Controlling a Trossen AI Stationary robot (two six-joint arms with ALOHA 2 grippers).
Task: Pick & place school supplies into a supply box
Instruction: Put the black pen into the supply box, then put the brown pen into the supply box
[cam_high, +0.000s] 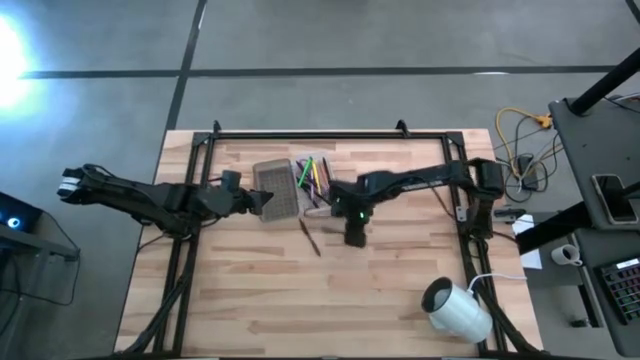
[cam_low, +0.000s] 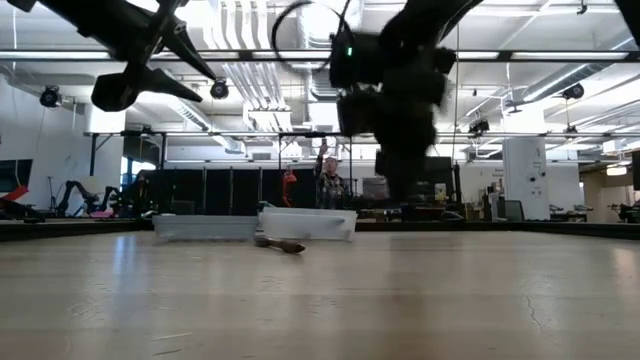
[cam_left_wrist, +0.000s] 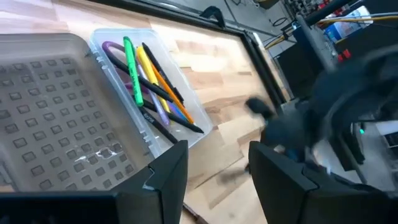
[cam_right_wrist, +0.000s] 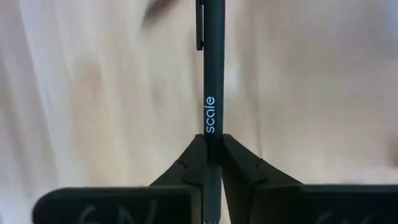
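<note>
The clear supply box (cam_high: 316, 182) rests flat on the wood and holds several pens, pencils and purple-handled scissors (cam_left_wrist: 149, 81). Its grey textured lid (cam_high: 277, 190) lies flat beside it, toward the table's left. One dark pencil (cam_high: 310, 238) lies loose on the table, nearer than the box. My left gripper (cam_left_wrist: 217, 168) hovers open next to the lid. My right gripper (cam_right_wrist: 211, 146) is just right of the box and above the table (cam_low: 395, 120), shut on a black pen (cam_right_wrist: 211, 74) printed "scale". My right gripper pinches the black pen's barrel (cam_right_wrist: 210, 127), just behind the "scale" lettering, between its two fingertips (cam_right_wrist: 186, 168). The pen runs along the fingers and sticks out past them, clip end foremost. It is lifted clear of the table.
A white cylindrical roll (cam_high: 456, 308) lies near the table's near right corner. A black frame rail (cam_high: 330, 134) runs along the far edge and down both sides. Bare wood (cam_high: 260, 300) spreads across the near half. Cables and equipment sit off the table's right side.
</note>
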